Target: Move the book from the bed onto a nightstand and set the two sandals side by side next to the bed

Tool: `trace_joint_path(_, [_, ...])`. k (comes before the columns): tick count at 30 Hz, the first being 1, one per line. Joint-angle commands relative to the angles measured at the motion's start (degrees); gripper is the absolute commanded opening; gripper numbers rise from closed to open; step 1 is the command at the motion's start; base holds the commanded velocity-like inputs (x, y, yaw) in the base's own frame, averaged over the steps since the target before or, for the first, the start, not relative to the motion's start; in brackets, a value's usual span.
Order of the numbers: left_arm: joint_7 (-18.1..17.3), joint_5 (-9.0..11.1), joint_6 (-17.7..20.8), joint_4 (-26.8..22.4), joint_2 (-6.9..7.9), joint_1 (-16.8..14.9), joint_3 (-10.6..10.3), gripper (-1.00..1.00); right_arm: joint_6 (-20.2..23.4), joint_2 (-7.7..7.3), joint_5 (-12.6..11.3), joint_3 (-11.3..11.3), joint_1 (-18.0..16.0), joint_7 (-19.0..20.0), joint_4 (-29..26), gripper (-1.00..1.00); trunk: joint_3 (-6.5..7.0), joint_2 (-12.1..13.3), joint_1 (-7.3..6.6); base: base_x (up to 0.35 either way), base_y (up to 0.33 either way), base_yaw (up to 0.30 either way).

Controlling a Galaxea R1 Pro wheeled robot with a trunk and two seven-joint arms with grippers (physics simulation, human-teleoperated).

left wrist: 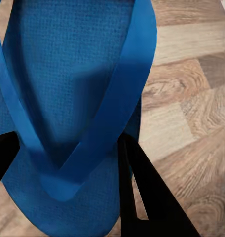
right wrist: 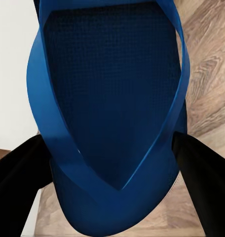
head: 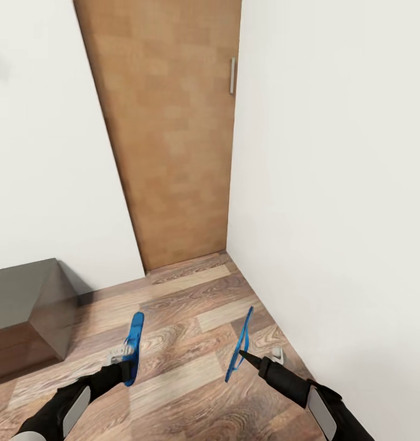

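At the far left of the head view, in the lower half, a dark grey-brown box-shaped cabinet (head: 32, 300) stands on the grey-brown wood plank floor (head: 185, 306) against the white left wall (head: 44, 153).

Lower left of the frame: my left gripper (head: 125, 361) holds the first flat bright blue flip-flop sandal (head: 135, 343) clear of the floor, standing on edge, sole nearly vertical. In the left wrist view, my black fingers (left wrist: 147, 197) sit on either side of this sandal (left wrist: 73, 98) near the point where its V-shaped strap meets the sole. The jaws are closed against it.

Upper centre of the head view: a tall light-brown wooden door (head: 167, 122) with a slim metal handle (head: 232, 76) near its right edge fills the corner between the two walls.

Lower right of centre: my right gripper (head: 246, 360) grips the second blue flip-flop sandal (head: 240, 346), also lifted and turned on edge. In the right wrist view, my two dark fingers (right wrist: 201, 177) flank this sandal (right wrist: 112, 98) at its strap end, with the jaws clamped on it.

The white right wall (head: 344, 184) occupies the right side of the frame. The two sandals hang apart from each other, roughly level, above the planks.
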Motion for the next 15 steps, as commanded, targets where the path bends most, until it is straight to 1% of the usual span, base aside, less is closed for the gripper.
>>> trace_joint_path(1, [-4.64,0.59,0.15,0.76,1.11,-0.02,-0.01,-1.0,0.48,-0.01,-0.33,-0.05,-0.01,0.08,0.01,-1.0,0.22,0.0,-0.03,0.0,0.0,0.217])
trace_joint_path(2, [-10.48,0.61,-0.2,1.94,2.33,-0.02,0.01,-1.0,0.48,-0.01,-0.33,-0.04,-0.01,0.08,0.02,-1.0,0.48,0.01,-0.06,0.0,0.0,0.217])
trace_joint_path(3, [-13.38,0.62,-0.35,2.74,2.91,-0.02,0.03,-1.0,0.48,-0.01,-0.33,-0.03,-0.01,0.06,0.05,-1.0,0.74,0.03,-0.09,0.0,0.0,0.217])
trace_joint_path(4, [-15.37,0.62,-0.47,3.42,3.41,-0.02,0.1,-1.0,0.47,-0.01,-0.31,-0.01,-0.01,0.04,0.07,-1.0,1.0,0.04,-0.11,0.0,0.0,0.217])
trace_joint_path(6, [-17.75,0.67,-0.61,4.17,4.1,-0.02,0.34,-1.0,0.47,0.01,-0.29,0.02,-0.01,0.01,0.1,-1.0,1.51,0.07,-0.16,0.0,0.0,0.217])
trace_joint_path(9, [-21.12,0.71,-0.69,4.6,4.46,-0.02,0.62,-1.0,0.47,0.0,-0.31,0.03,-0.01,-0.07,0.2,-1.0,2.29,0.11,-0.24,0.0,0.0,0.217])
trace_joint_path(11, [-24.62,0.68,-0.68,4.74,4.54,-0.02,0.66,-1.0,0.47,0.0,-0.29,0.03,-0.01,-0.15,0.38,-1.0,2.81,0.13,-0.29,0.0,0.0,0.218])
trace_joint_path(12, [-27.26,0.66,-0.65,4.79,4.58,-0.02,0.68,-1.0,0.47,0.04,-0.28,0.07,-0.01,-0.21,0.46,-1.0,3.07,0.15,-0.32,0.0,0.0,0.218])
trace_joint_path(15, [-31.1,0.64,-0.65,5.05,4.76,-0.02,0.69,-1.0,0.47,0.07,-0.25,0.11,-0.01,-0.26,0.55,-1.0,3.85,0.19,-0.39,0.0,0.0,0.218])
